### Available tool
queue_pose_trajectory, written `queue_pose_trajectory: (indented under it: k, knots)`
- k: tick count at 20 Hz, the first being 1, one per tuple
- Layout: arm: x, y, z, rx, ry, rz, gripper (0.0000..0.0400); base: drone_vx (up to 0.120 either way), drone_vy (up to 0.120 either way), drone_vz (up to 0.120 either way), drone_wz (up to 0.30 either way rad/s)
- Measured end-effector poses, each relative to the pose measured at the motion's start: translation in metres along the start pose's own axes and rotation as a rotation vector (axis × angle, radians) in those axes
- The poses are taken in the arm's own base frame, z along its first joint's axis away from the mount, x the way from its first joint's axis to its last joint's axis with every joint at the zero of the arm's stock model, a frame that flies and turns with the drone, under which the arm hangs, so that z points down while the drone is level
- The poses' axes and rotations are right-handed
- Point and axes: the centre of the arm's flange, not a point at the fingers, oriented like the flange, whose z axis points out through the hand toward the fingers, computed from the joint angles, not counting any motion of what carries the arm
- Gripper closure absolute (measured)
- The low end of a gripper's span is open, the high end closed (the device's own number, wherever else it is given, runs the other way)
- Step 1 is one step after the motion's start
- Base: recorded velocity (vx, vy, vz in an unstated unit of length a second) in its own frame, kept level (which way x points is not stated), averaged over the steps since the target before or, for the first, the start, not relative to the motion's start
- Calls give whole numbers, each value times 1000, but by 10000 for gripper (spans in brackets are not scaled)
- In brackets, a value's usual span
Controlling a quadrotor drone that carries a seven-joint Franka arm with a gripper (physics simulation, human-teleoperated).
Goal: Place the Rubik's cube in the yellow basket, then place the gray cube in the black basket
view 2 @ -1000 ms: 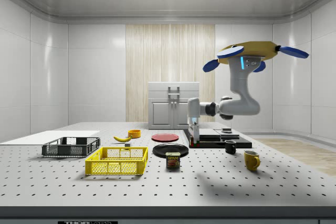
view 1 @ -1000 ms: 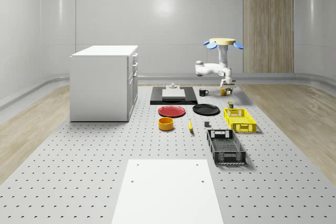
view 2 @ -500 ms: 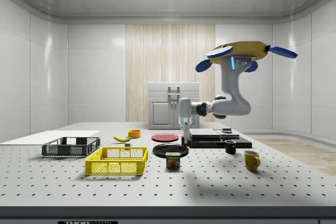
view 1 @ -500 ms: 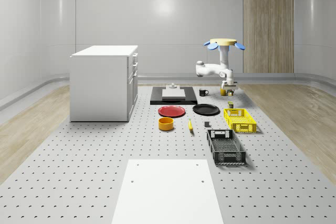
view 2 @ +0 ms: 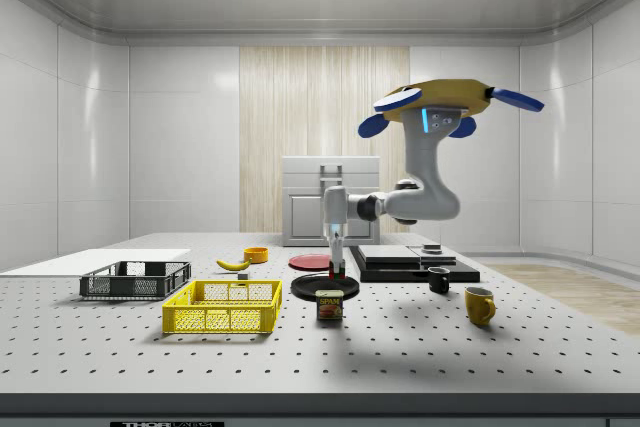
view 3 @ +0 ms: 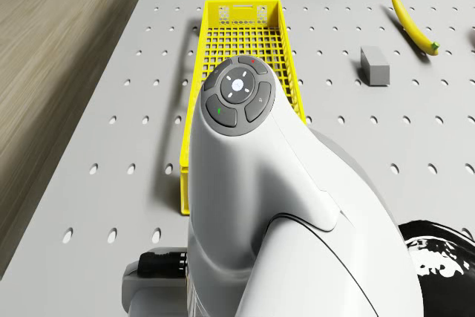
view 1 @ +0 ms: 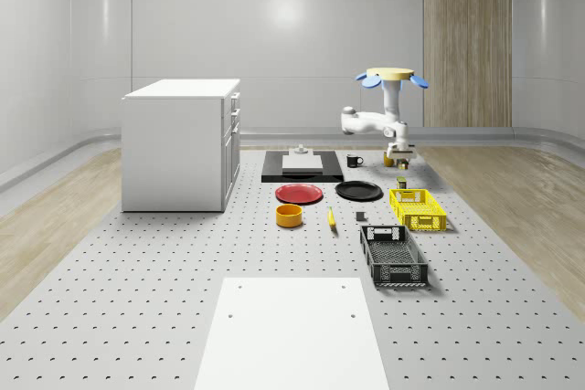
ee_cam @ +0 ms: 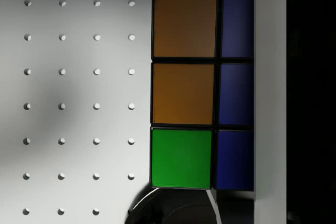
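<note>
Drone (view 2: 440, 99) has shifted toward yellow basket (view 2: 222, 308) — over pegboard table (view 2: 420, 347).

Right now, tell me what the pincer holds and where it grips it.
The pincer holds the Rubik's cube, clamped by its opposite sides, above the table beside the black plate.

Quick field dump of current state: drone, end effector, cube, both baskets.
drone: hovering above the table, near the black plate
end effector: low over the table beside the plate, holding the Rubik's cube
yellow basket: empty, to the side view's left of the end effector
black basket: empty, further left
gray cube: on table
</note>
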Motion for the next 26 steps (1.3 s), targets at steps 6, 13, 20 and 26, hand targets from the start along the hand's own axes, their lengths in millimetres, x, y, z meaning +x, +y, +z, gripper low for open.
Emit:
queue_pose_trajectory:
  k: [6, 13, 20, 26]
  knots:
    - [0, 0, 0, 0, 0, 0, 79, 120, 0, 0, 0]
    - [0, 0, 0, 0, 0, 0, 79, 120, 0, 0, 0]
    - [0, 0, 0, 0, 0, 0, 79, 120, 0, 0, 0]
    - [0, 0, 0, 0, 0, 0, 79, 120, -27, 0, 0]
